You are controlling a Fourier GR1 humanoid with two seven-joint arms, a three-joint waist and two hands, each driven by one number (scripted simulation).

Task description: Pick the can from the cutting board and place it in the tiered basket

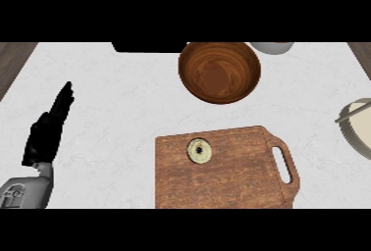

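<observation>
A small can [200, 150], seen from above as a pale round top with a dark centre, stands upright on the wooden cutting board [232, 181] near its far left corner. The board has a handle slot at its right side. A round wooden bowl-like basket tier [220, 71] sits beyond the board at the counter's far middle. My left hand [48, 132] rests at the left of the counter, fingers straight and pointing away, well apart from the can. My right hand does not show.
A dark object [148, 47] lies at the far edge left of the wooden tier. A pale cup or bowl [273, 47] sits at the far right of it. A grey-rimmed container [358, 127] enters from the right edge.
</observation>
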